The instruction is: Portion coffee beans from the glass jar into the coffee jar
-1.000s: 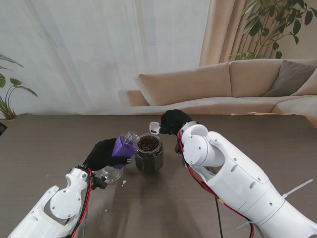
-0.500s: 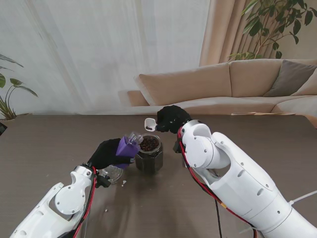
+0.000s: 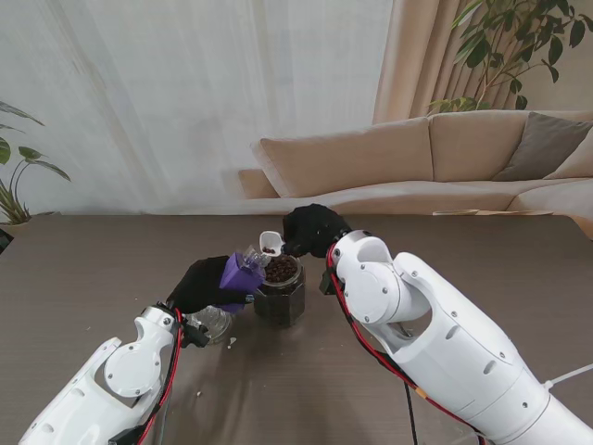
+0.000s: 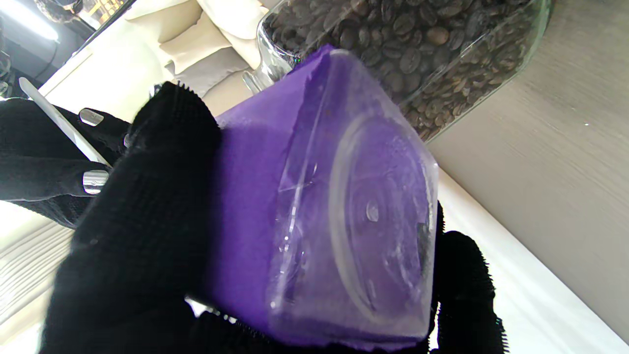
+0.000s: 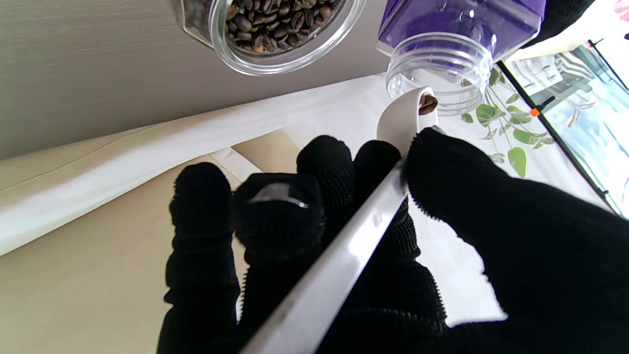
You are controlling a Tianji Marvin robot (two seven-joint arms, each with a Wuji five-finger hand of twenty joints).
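A glass jar [image 3: 279,289] full of coffee beans stands open mid-table; its beans show at the rim [image 5: 275,29] and through its wall [image 4: 442,59]. My left hand [image 3: 199,286] is shut on a clear coffee jar with a purple label [image 3: 240,273], tilted with its mouth toward the glass jar; its base [image 4: 363,216] faces the left wrist camera. My right hand [image 3: 310,229] is shut on a white spoon [image 3: 271,244] holding a few beans, its bowl [image 5: 410,115] right at the coffee jar's threaded mouth [image 5: 440,69].
A clear lid-like object [image 3: 212,324] lies on the table under my left hand. Small crumbs [image 3: 232,341] lie beside it. A beige sofa [image 3: 435,158] runs behind the table's far edge, with plants [image 3: 505,37] at the corners.
My right hand carried the spoon left and toward the coffee jar's mouth. My left hand shifted the tilted coffee jar right, closer to the glass jar.
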